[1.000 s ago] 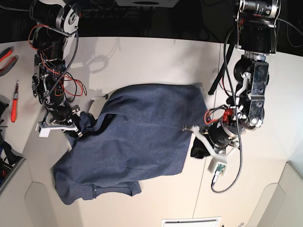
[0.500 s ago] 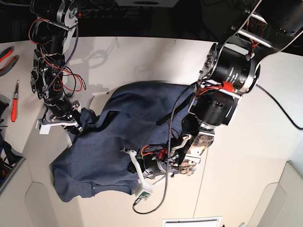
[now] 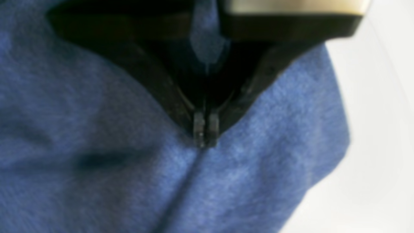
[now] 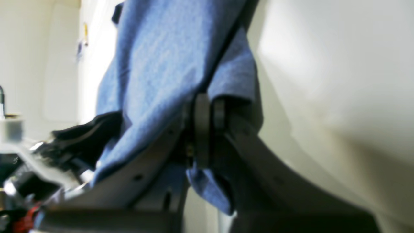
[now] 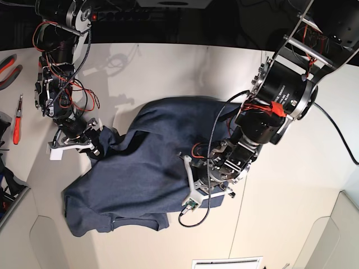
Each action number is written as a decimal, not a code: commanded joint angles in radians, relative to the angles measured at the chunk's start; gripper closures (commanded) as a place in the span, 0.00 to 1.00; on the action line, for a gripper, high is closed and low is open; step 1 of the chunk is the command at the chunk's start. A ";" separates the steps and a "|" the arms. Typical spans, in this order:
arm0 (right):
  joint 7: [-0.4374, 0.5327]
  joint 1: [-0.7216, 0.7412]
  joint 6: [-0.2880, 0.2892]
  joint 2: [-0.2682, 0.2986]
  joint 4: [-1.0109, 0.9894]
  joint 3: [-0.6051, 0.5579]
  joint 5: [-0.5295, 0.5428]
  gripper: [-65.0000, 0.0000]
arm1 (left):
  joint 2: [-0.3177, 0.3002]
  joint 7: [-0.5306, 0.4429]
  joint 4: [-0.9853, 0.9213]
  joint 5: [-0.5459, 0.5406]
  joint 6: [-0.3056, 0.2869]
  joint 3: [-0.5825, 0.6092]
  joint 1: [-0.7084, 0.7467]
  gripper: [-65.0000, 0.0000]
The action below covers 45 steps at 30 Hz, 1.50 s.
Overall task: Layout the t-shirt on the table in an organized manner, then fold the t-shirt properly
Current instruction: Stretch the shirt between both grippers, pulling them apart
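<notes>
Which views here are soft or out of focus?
Left wrist: the t-shirt fabric is blurred throughout. Right wrist: everything soft, with bright glare on the table. Base: sharp, with arm shadows on the far tabletop.

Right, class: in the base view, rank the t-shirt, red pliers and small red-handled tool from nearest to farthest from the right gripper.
1. t-shirt, gripped by the right gripper.
2. small red-handled tool, left edge.
3. red pliers, upper left corner.

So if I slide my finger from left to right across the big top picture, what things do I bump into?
Red-handled pliers → red screwdriver → right hand pinching the t-shirt → t-shirt → left hand shut on the t-shirt → bare white table.
</notes>
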 commanded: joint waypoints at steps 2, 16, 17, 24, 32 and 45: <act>-0.032 0.014 0.016 0.004 0.033 0.000 0.026 1.00 | -0.049 0.018 0.003 0.031 0.065 -0.001 -0.006 1.00; -0.057 -0.179 0.015 0.062 0.351 0.002 0.034 1.00 | -0.232 -0.032 0.007 0.027 0.167 -0.002 0.004 1.00; -0.057 -0.198 0.015 0.064 0.369 0.003 0.039 1.00 | -0.229 -0.035 0.010 0.027 0.167 -0.002 0.004 1.00; -0.134 -0.348 0.015 0.064 0.459 0.011 0.169 1.00 | -0.189 0.014 0.027 0.027 0.347 -0.004 -0.002 1.00; -0.206 -0.489 0.077 0.056 0.617 0.084 0.405 1.00 | -0.164 0.026 0.027 0.026 0.281 -0.111 -0.007 1.00; -0.214 -0.460 0.100 0.014 1.020 0.123 0.300 0.56 | -0.165 0.033 0.027 0.001 0.249 -0.121 0.002 1.00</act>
